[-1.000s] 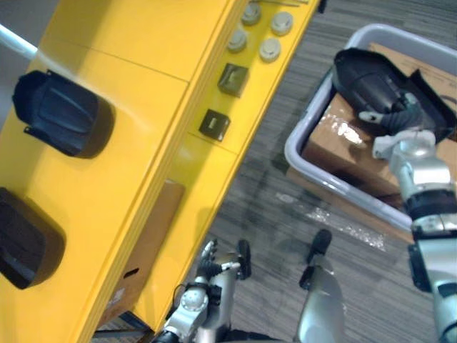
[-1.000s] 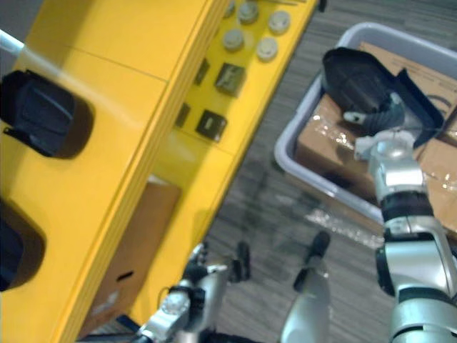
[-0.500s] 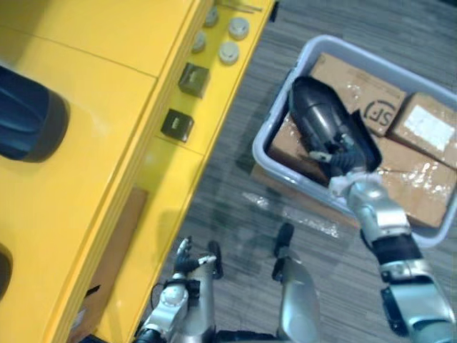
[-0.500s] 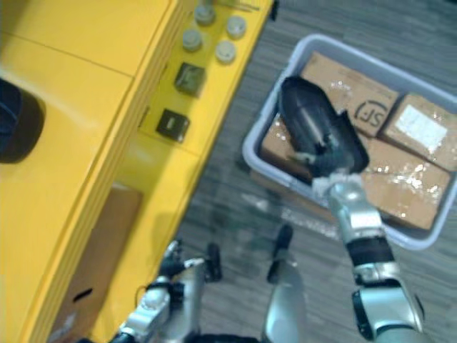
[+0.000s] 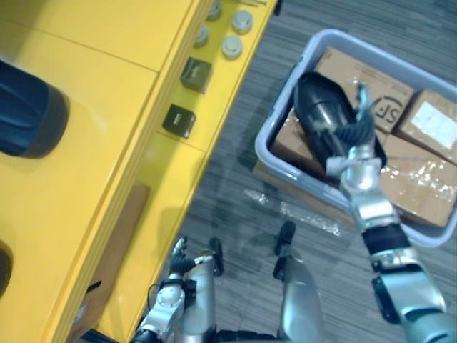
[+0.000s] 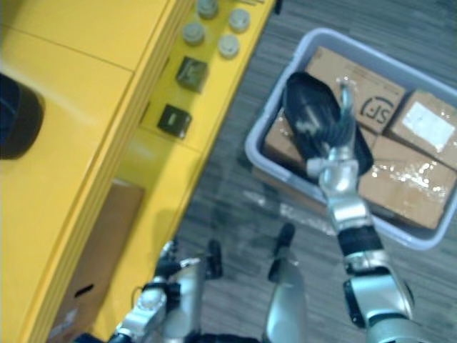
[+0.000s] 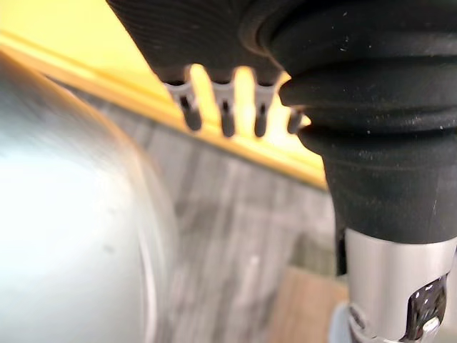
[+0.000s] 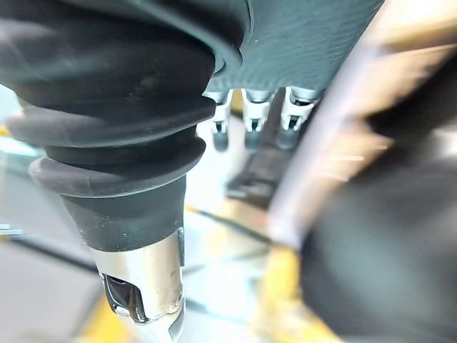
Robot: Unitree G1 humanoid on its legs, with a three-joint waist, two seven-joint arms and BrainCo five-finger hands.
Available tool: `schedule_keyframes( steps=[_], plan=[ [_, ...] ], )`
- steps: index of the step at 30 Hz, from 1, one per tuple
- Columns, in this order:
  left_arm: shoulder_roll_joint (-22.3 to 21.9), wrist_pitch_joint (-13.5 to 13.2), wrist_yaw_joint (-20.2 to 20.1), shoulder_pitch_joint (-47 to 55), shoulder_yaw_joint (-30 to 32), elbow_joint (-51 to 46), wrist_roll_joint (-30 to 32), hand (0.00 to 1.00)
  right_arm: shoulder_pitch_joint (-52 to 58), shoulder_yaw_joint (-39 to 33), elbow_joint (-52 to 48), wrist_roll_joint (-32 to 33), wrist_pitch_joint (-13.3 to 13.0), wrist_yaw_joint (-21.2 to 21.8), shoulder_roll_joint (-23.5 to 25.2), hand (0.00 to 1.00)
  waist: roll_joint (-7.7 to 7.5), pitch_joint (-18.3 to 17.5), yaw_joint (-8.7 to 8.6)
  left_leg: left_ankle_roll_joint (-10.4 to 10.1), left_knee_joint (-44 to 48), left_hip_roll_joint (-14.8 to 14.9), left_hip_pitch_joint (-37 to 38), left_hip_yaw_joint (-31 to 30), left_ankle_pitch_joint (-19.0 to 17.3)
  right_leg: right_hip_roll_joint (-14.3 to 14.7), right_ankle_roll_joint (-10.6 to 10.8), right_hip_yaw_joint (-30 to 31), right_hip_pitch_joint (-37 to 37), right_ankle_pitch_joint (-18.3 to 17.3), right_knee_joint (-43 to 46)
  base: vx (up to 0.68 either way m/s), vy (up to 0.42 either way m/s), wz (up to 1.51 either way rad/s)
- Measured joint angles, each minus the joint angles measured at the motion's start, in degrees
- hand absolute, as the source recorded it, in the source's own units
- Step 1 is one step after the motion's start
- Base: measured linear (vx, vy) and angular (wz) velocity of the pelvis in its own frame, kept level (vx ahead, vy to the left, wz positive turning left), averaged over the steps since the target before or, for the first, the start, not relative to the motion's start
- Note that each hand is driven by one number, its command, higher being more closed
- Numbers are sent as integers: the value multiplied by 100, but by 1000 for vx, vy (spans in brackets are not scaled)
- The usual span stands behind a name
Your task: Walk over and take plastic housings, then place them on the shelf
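Just beyond your right hand (image 5: 355,143), the black housing (image 5: 320,106) lies on the boxes (image 5: 428,121) in the grey bin (image 5: 284,93). Its long axis runs on away from the wrist, roughly in line with the forearm. The hand is lifting over the housing's near end, fingers (image 8: 250,114) straight, clasping nothing. Your left hand (image 5: 191,261) hangs slack well apart, beside the yellow shelf (image 5: 107,164), so I judge the grasp falls to the right

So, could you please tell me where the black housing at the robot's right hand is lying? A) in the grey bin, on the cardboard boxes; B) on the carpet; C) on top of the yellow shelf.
A: the black housing lies on the cardboard boxes inside the grey bin, with the right hand over it.
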Motion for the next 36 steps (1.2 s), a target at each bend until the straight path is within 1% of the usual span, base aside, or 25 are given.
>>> schedule_keyframes(
  steps=[3,5,6,7,8,10,11,13,15,18,22,24,25,26,28,29,30,33,36],
  plan=[
    [1,-7,-39,0,-13,5,0,0,-112,131,0,-192,-81,-22,-151,0,10,-4,33,20,-3,-41,0,-51,14,-42,0,-57,41,0,0,-20,51,10],
    [8,-10,-42,0,-15,6,2,0,-113,227,0,-360,-110,-166,-242,0,10,-4,69,25,3,-56,-3,-58,17,-65,4,-65,48,2,0,-40,59,6],
    [8,-14,-41,0,-20,5,9,0,-126,262,0,-447,-121,-310,-301,0,19,-5,84,30,10,-56,-22,-74,20,-79,9,-81,47,5,-1,-53,58,10],
    [7,-19,-42,-1,-30,5,12,0,-169,267,1,-550,-107,-506,-366,0,57,12,85,31,35,-69,-49,-116,20,-87,15,-117,61,10,-5,-46,47,13],
    [4,-21,-42,0,-38,5,13,0,-197,266,2,-573,-68,-613,-409,0,85,26,85,31,46,-76,-53,-138,20,-91,18,-145,83,12,-14,-48,53,14],
    [-12,-22,-43,4,-86,14,2,0,-346,257,71,-536,432,-1008,-545,0,161,30,110,31,48,-85,-67,-163,20,-101,25,-187,120,30,-68,-52,57,8],
    [-20,-25,-45,4,-88,13,1,0,-426,256,152,-490,598,-1075,-583,0,179,38,109,31,45,-85,-82,-162,19,-101,25,-191,118,39,-92,-45,47,1],
    [-42,-45,-44,4,-88,13,2,0,-493,202,362,-346,848,-1182,-671,0,214,46,109,31,59,-85,-116,-163,19,-99,26,-197,108,58,-128,-30,38,1],
    [-62,-61,-42,5,-92,12,-1,0,-492,-47,758,-132,1216,-1296,-769,0,263,55,111,31,91,-87,-162,-167,19,-89,30,-202,84,101,-162,-27,53,0],
    [-109,-90,-41,12,-94,27,-2,0,-490,-313,1198,122,1433,-1376,-996,0,335,59,98,31,92,-110,-181,-166,19,-89,39,-198,71,111,-179,-17,49,-1],
    [-110,-123,-44,31,-94,27,-2,0,-491,-482,1464,359,1505,-1343,-1234,0,357,66,89,32,96,-111,-200,-174,19,-86,38,-197,54,111,-172,-10,7,0],
    [-123,-127,-49,31,-94,24,-7,0,-492,-483,1598,379,1533,-1205,-1341,0,381,71,83,32,118,-115,-222,-181,19,-94,38,-197,38,110,-150,-51,32,2],
    [-132,-127,-52,31,-94,21,-17,0,-492,-484,1647,433,1624,-1106,-1370,0,399,78,85,32,128,-118,-236,-186,19,-99,38,-198,26,110,-140,-61,32,2],
    [-137,-127,-54,31,-94,17,-28,0,-491,-484,1686,454,1656,-1065,-1377,0,408,82,87,32,130,-120,-238,-187,19,-100,37,-198,25,110,-138,-64,30,2],
    [-157,-123,-59,41,-95,20,-40,0,-484,-484,1952,482,1849,-820,-1378,0,439,71,94,32,131,-127,-240,-187,19,-110,36,-198,20,109,-128,-61,30,1],
    [-162,-125,-60,52,-95,16,-43,0,-479,-484,2110,482,1891,-727,-1386,0,458,79,93,32,128,-127,-242,-187,19,-112,32,-199,18,106,-126,-43,24,0],
    [-168,-125,-61,52,-96,13,-43,0,-470,-484,2166,485,1912,-683,-1400,0,469,81,93,32,128,-127,-246,-188,19,-113,31,-200,16,106,-123,-59,35,-1],
    [-171,-124,-68,54,-106,14,-43,0,-428,-484,2429,557,2005,-254,-1451,0,479,74,91,33,128,-123,-248,-187,19,-110,28,-201,4,104,-122,-30,21,-1],
    [-171,-121,-69,54,-106,9,-43,0,-428,-479,2713,554,2065,57,-1509,0,479,74,96,33,124,-127,-248,-188,19,-115,28,-202,3,104,-121,-20,26,0]
  ],
)
